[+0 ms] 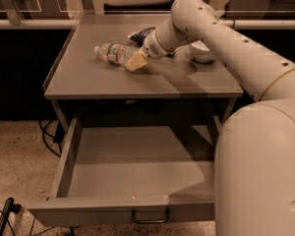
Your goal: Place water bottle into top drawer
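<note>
The water bottle (114, 52) lies on its side on the grey tabletop (103, 77), cap to the left, clear and ribbed with a label band. My gripper (136, 61) reaches down from the right and sits at the bottle's right end, its tan fingers against the bottle. The top drawer (132, 168) is pulled wide open below the tabletop and holds nothing. Its front panel carries a small dark bar handle (150, 216).
A dark blue snack bag (140, 35) lies behind the gripper. A white bowl (202, 50) stands at the right of the tabletop, partly hidden by my arm (221, 38). My arm (260, 171) fills the right foreground. Cables (49, 136) lie on the floor at the left.
</note>
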Controlling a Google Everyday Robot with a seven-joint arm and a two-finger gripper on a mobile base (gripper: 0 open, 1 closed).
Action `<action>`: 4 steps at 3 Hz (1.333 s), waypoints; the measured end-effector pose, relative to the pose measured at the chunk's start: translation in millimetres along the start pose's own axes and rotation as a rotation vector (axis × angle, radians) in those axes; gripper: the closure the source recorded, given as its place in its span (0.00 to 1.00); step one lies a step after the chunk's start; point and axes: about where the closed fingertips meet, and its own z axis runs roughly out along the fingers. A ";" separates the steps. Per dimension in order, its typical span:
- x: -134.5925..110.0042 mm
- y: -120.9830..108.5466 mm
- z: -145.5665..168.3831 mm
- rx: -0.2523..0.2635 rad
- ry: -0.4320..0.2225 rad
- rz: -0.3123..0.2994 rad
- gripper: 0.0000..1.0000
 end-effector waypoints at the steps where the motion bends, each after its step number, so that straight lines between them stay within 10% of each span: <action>1: -1.7 1.2 -5.3 -0.005 0.007 -0.016 1.00; 4: 55.2 36.2 -140.5 0.093 0.018 0.021 1.00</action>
